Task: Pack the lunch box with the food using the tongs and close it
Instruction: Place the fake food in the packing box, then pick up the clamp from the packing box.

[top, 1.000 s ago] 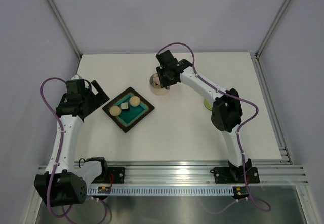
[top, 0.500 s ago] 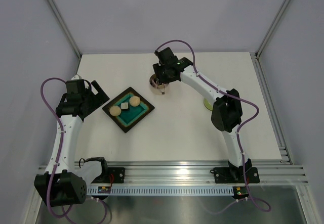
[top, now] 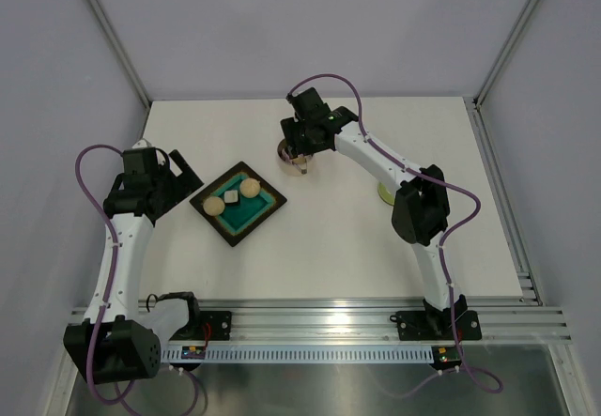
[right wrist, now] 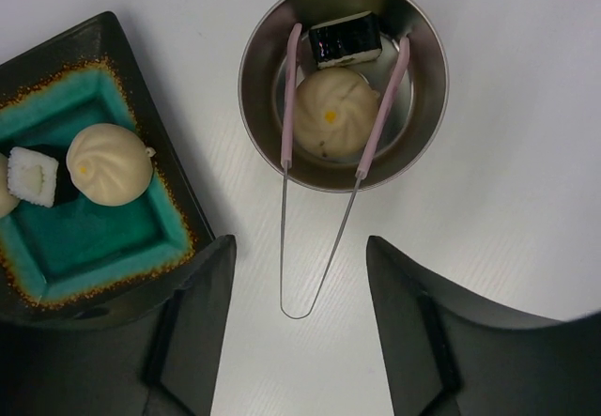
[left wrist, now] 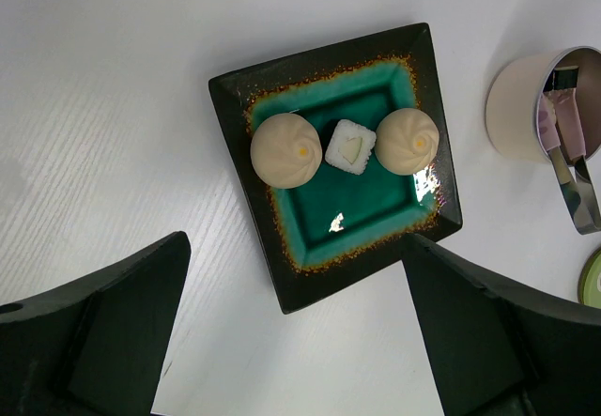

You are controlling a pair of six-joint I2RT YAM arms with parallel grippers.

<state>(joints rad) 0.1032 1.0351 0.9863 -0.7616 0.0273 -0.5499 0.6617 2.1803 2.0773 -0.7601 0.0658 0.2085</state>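
The lunch box (right wrist: 424, 115) is a round steel tin holding one beige dumpling (right wrist: 336, 114) and a dark-wrapped cube (right wrist: 346, 40). The pink tongs (right wrist: 289, 106) lie with both tips inside the tin and their wire loop sticking out over the rim. My right gripper (right wrist: 299, 252) hovers open above that loop, its fingers (right wrist: 202, 322) apart from the wire on both sides. Two dumplings (left wrist: 286, 151) (left wrist: 407, 141) and a pale cube (left wrist: 349, 146) sit on the teal tray (left wrist: 235, 92). My left gripper (left wrist: 296, 275) hangs open beside the tray's left corner.
The light-green lid (top: 383, 192) lies on the table right of the tin, partly behind my right arm. The dark square tray (top: 238, 224) sits left of the lunch box (top: 297, 164). The table's back edge runs just beyond the tin.
My right gripper has opened and let go of the tongs, which now rest in the tin. It also shifted slightly toward the back. The left arm has not moved.
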